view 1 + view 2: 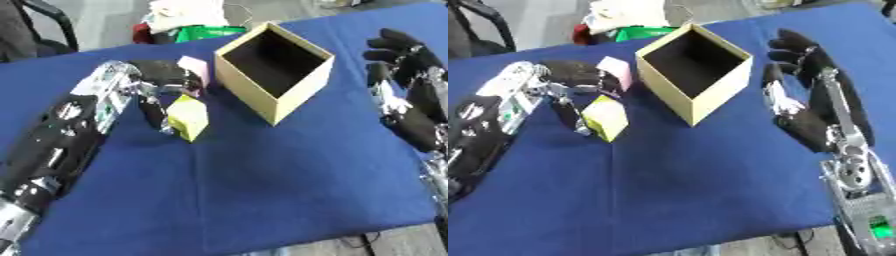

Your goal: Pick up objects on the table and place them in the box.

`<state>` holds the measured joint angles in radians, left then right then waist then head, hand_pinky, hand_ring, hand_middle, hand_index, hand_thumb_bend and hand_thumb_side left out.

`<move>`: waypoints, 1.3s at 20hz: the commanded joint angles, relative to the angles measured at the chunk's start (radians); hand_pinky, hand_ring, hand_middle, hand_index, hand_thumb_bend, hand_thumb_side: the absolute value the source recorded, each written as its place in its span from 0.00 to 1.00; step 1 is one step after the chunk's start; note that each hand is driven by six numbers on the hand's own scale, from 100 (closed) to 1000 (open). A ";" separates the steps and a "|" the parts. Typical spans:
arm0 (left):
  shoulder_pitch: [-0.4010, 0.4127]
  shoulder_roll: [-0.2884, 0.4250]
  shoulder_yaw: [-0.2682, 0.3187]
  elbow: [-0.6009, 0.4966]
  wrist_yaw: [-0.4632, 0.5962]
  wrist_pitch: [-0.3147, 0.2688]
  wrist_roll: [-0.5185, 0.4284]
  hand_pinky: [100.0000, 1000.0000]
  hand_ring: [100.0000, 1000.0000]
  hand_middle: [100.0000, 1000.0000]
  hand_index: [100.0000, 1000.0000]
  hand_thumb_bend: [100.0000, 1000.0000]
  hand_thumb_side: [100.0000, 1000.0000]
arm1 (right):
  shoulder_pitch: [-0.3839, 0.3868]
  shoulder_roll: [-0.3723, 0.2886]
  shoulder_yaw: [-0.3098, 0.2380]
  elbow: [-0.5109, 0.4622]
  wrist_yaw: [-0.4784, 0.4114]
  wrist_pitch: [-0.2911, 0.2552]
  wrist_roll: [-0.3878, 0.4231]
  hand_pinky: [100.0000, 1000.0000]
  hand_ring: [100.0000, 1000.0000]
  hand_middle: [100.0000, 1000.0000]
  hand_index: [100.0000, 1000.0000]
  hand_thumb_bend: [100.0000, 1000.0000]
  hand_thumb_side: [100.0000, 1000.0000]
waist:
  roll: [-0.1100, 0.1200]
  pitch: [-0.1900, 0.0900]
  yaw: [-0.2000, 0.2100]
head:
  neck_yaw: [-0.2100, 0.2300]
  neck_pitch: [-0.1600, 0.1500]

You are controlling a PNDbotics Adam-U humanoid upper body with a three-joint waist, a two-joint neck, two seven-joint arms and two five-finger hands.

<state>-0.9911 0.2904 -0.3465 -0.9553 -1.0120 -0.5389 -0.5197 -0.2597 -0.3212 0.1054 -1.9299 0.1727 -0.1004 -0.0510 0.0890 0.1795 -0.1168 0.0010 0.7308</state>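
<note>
- Left eye view: open tan box (278, 70) on blue table (262, 175); left hand (162, 80), left of box, fingers curled round yellow-green block (189, 118); pink block (196, 69) just beside box.
- Right eye view: right hand (815, 95), right of box, fingers spread, holding nothing. No readable writing.

- The left hand (162, 82) covers part of the pink block (196, 69), so only part of it shows.
- One finger hides the left edge of the yellow block (189, 118).
- The inside bottom of the box (275, 70) is dark and hard to see.
- The picture's edge cuts off the right arm (859, 190).
- The colourful things (188, 25) behind the table are too blurry to tell.
</note>
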 commanded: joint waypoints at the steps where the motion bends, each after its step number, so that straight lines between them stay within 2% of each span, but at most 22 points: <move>1: -0.016 0.009 0.017 0.005 -0.007 0.000 0.010 0.77 0.71 0.62 0.81 0.47 0.10 | -0.013 -0.005 0.000 -0.010 -0.008 -0.002 0.002 0.76 0.79 0.77 0.91 0.00 0.46 | -0.006 -0.014 0.000 | 0.003 -0.008; 5: -0.019 0.016 0.026 -0.002 -0.004 0.013 0.026 0.76 0.68 0.53 0.74 0.38 0.05 | -0.011 -0.004 0.000 -0.008 -0.009 -0.001 0.002 0.76 0.79 0.77 0.91 0.00 0.46 | -0.004 -0.018 0.002 | 0.001 -0.006; 9: -0.025 0.032 0.032 -0.017 0.001 0.023 0.033 0.75 0.67 0.50 0.71 0.36 0.03 | -0.009 -0.003 0.000 -0.006 -0.010 -0.002 0.003 0.76 0.79 0.77 0.91 0.00 0.46 | -0.002 -0.021 0.005 | -0.001 -0.004; 17: -0.077 0.053 0.065 -0.047 -0.019 0.050 0.052 0.77 0.67 0.49 0.69 0.36 0.03 | -0.010 -0.001 0.015 -0.006 -0.018 -0.003 0.017 0.76 0.79 0.77 0.91 0.00 0.46 | 0.003 -0.027 -0.010 | -0.002 -0.004; 26: -0.149 0.002 0.117 -0.015 -0.088 0.086 0.113 0.77 0.68 0.49 0.70 0.37 0.03 | -0.021 0.012 0.080 0.002 -0.039 -0.014 0.094 0.76 0.79 0.77 0.91 0.00 0.47 | 0.016 -0.029 -0.063 | 0.025 -0.009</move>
<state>-1.1127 0.2877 -0.2471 -0.9657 -1.0893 -0.4561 -0.4185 -0.2650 -0.3081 0.1790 -1.9226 0.1407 -0.1112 0.0307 0.1115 0.1675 -0.1822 0.0185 0.7284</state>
